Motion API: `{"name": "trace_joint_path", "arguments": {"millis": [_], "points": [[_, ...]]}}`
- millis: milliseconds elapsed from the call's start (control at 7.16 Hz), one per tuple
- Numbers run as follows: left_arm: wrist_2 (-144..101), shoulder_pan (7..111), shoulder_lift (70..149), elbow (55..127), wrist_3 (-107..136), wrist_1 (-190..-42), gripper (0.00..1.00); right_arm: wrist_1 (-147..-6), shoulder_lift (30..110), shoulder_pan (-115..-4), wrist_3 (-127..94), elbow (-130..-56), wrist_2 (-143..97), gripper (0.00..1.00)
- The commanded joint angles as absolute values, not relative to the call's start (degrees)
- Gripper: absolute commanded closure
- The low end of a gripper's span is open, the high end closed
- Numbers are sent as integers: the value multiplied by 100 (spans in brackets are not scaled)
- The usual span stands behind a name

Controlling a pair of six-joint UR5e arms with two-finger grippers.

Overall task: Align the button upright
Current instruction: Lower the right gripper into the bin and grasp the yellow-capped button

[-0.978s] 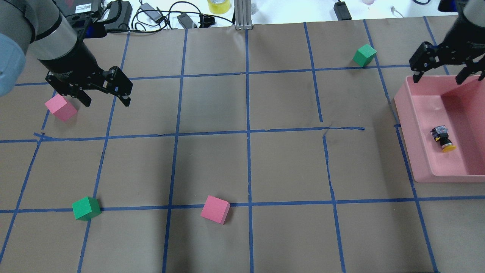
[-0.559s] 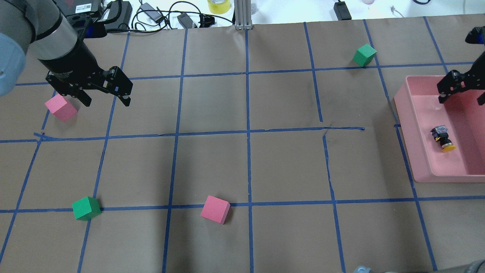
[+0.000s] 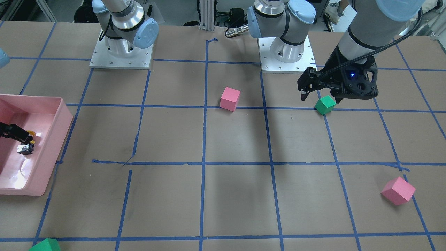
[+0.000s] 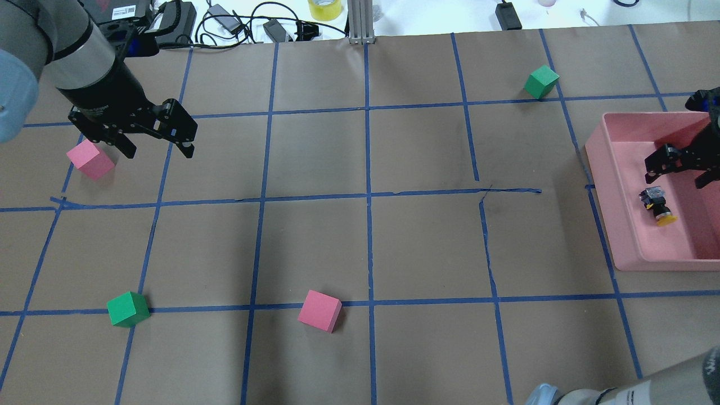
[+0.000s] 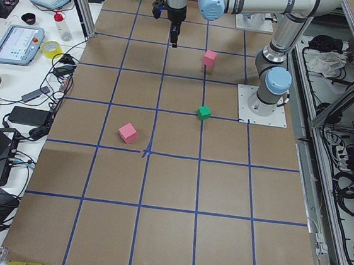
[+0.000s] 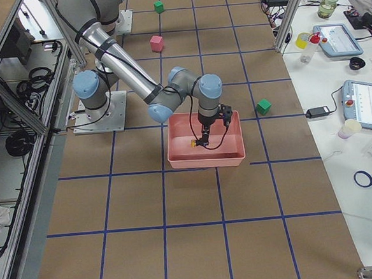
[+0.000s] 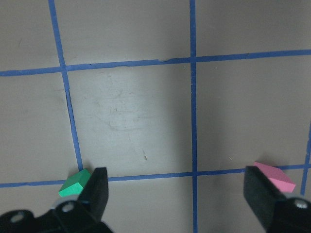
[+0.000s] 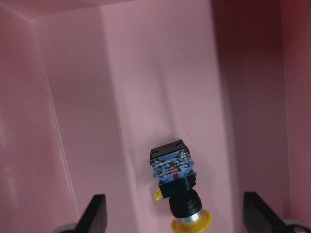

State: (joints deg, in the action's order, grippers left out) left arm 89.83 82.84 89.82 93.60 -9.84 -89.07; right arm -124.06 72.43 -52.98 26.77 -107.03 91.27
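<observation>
The button (image 4: 657,205) lies on its side on the floor of the pink tray (image 4: 619,225), its yellow cap toward the near edge. It also shows in the right wrist view (image 8: 175,182) and the front view (image 3: 25,148). My right gripper (image 4: 676,179) is open and coming down, still well above the tray's floor, just beyond the button's base end; its fingers (image 8: 95,214) are still higher than the button, not touching it. My left gripper (image 4: 159,152) is open and empty, hovering right of a pink cube (image 4: 90,159).
A green cube (image 4: 127,309) and a pink cube (image 4: 319,310) sit at the near side. Another green cube (image 4: 541,81) sits far right, beyond the tray. Cables and a tape roll (image 4: 324,8) lie past the far table edge.
My right gripper has moved from above the tray's far rim nearer and down toward the button. The left arm and the button have not moved.
</observation>
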Motion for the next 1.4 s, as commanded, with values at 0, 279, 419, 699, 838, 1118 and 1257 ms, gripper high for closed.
{"name": "trace_joint_path", "arguments": {"millis": [0,279,419,699,838,1118,1257], "points": [[8991,8288,8982,9360,-984,-8912,0,-12454,7084,-5247,2777,-10731,9132,0],[8991,8279,8982,9360,-984,-8921,0,-12902,6900,-5247,2786,-10758,9132,0],[8991,8279,8982,9360,-984,-8921,0,-12902,6899,-5238,2786,-10845,9132,0],[9000,8279,8982,9360,-984,-8912,0,-12955,6899,-5247,2786,-10951,9167,0],[9000,8279,8991,9360,-984,-8921,0,-12946,6899,-5247,2786,-10951,9167,0],[8991,8279,8991,9360,-984,-8921,0,-12964,6891,-5238,2786,-10951,9150,2],[8991,8279,8991,9369,-984,-8921,0,-12964,6891,-5247,2812,-10960,9158,6]]}}
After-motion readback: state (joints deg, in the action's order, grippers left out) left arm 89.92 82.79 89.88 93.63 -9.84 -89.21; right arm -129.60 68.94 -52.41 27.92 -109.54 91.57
